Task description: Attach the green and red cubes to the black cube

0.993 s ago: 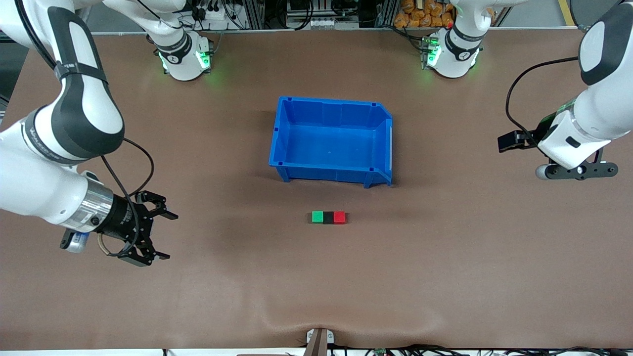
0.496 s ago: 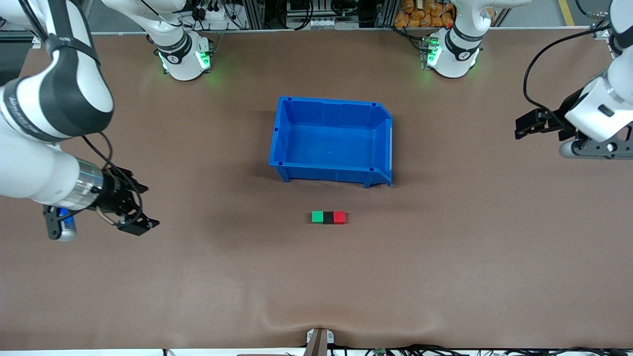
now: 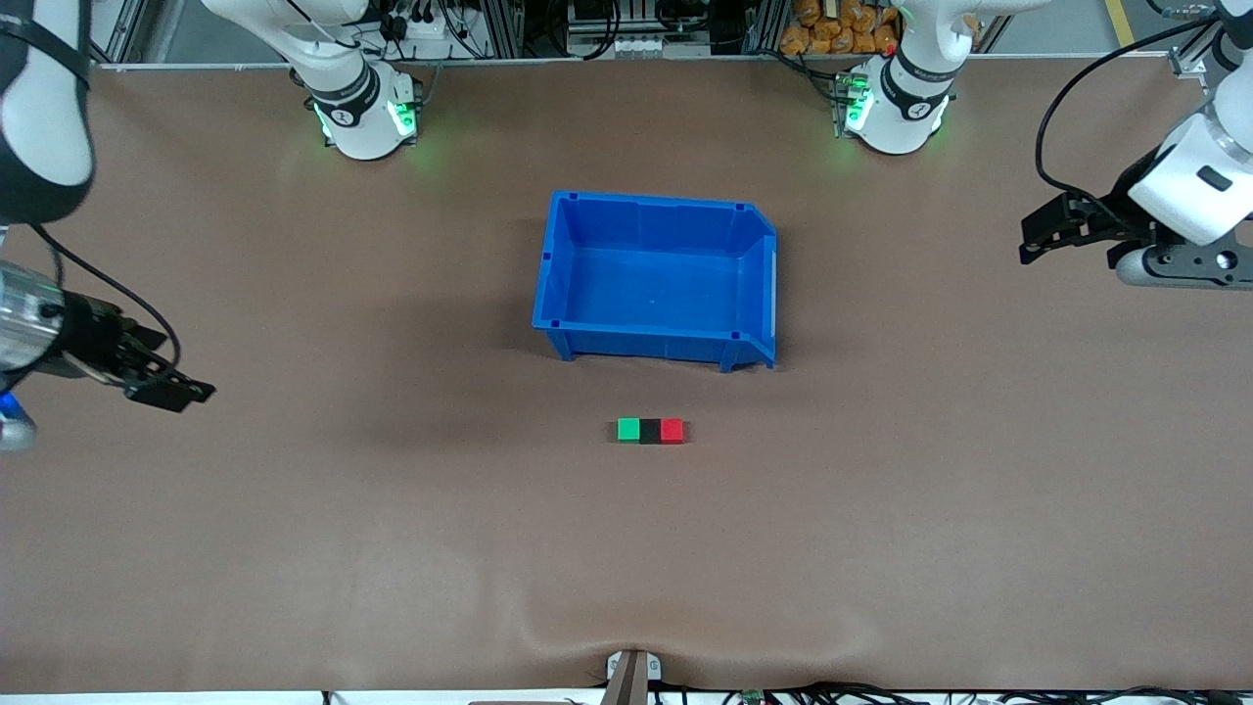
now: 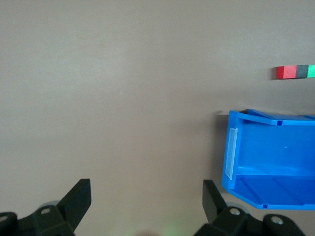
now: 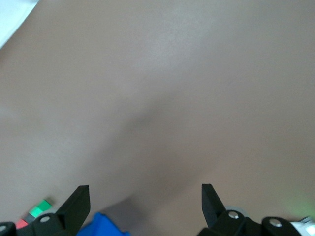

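The green cube (image 3: 628, 429), the black cube (image 3: 650, 430) and the red cube (image 3: 672, 430) lie touching in one row on the brown table, the black one in the middle, nearer to the front camera than the blue bin (image 3: 558, 284). The row also shows in the left wrist view: red cube (image 4: 284, 72), black cube (image 4: 300, 72), green cube (image 4: 311, 71). My right gripper (image 3: 162, 387) is open and empty over the table at the right arm's end. My left gripper (image 3: 1043, 235) is open and empty over the table at the left arm's end. Both are well away from the cubes.
The blue bin (image 4: 236, 147) stands empty in the middle of the table. The arm bases (image 3: 362, 108) stand along the top edge. A small mount (image 3: 631, 671) sits at the table's front edge.
Both arms have drawn back from the middle: the right gripper toward the right arm's end, the left gripper toward the left arm's end. The three cubes have not moved.
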`<state>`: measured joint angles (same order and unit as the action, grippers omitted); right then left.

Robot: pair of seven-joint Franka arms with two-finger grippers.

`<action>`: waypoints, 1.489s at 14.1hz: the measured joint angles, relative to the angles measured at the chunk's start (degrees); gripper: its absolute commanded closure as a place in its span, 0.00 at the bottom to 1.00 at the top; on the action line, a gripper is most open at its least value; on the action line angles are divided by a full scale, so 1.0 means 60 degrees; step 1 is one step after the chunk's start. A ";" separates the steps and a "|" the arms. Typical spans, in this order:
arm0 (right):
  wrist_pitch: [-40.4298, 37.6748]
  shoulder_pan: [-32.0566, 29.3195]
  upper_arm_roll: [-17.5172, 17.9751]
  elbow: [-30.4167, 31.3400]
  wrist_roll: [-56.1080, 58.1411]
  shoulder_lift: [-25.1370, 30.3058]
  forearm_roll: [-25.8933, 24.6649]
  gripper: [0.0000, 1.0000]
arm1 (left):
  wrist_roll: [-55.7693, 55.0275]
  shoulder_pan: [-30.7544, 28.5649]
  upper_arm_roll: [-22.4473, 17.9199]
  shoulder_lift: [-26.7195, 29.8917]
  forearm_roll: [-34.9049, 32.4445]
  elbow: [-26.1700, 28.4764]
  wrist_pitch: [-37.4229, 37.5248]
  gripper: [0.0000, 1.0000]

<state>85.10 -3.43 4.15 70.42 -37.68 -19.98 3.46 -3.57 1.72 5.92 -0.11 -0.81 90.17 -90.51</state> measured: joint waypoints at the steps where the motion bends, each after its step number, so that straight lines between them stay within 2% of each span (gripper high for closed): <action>1: -0.0053 0.0002 -0.0173 -0.0001 0.0706 0.0090 -0.0001 0.00 | 0.0000 0.0001 0.0008 0.0002 0.0000 -0.0004 -0.0024 0.00; 7: -0.0773 0.0005 -0.1187 -0.0001 0.4092 0.0695 -0.0002 0.00 | 0.0044 -0.0042 -0.0002 0.0071 0.0000 -0.0037 -0.0019 0.00; 10: -0.1230 0.0004 -0.1542 -0.0001 0.5562 0.1136 -0.0003 0.00 | 0.0511 -0.0041 -0.0005 0.0163 0.0000 -0.0037 0.0534 0.00; 13: -0.1586 0.0006 -0.1615 0.0062 0.5897 0.1657 -0.0037 0.00 | 0.0713 -0.0041 -0.0030 0.0281 0.0000 -0.0038 0.0737 0.00; 21: -0.1648 0.0115 -0.1583 0.1170 0.6047 0.3189 -0.0286 0.00 | 0.0746 -0.0040 0.0013 0.0401 -0.0298 -0.0038 0.0911 0.00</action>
<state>75.22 -2.74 -5.35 77.44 -1.40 -0.84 1.74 0.90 1.48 6.00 2.30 -2.60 89.94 -85.04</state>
